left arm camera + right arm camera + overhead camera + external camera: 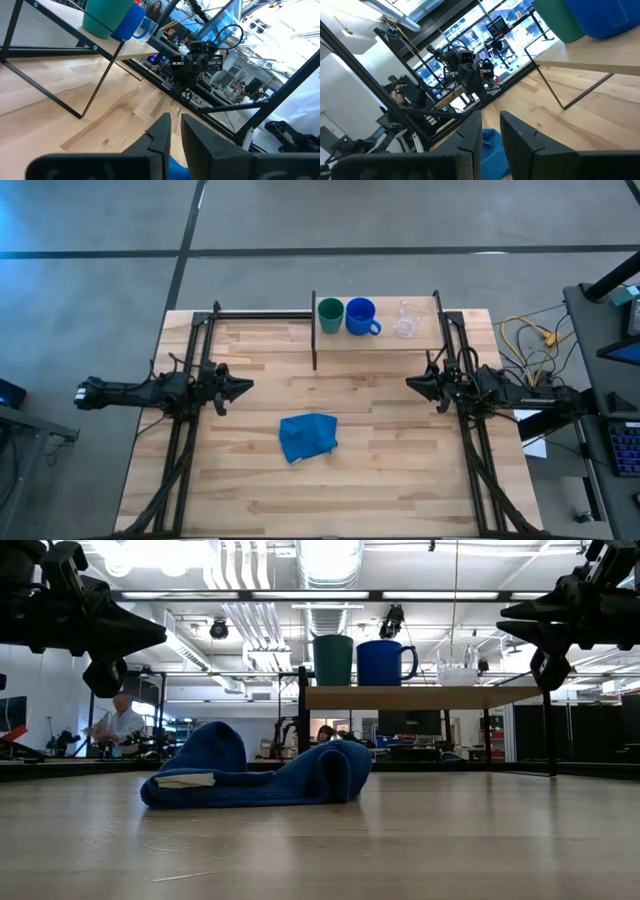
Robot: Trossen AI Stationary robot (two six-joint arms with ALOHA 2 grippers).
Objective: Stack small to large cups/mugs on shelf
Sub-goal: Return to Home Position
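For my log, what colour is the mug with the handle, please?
The mug is blue; low view.

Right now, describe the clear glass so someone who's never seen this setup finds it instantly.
On the planked wooden tabletop, a light wood shelf with black uprights stands at the back edge. Three vessels line it; the clear glass is the end one on the right arm's side. Unlike the blue mug beside it and the green cup beyond, it is see-through.

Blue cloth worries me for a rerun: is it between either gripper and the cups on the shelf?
No. The blue cloth lies nearer the front than the left gripper and right gripper, away from the shelf holding the cups. Only the shelf's black end upright stands between the left gripper and them.
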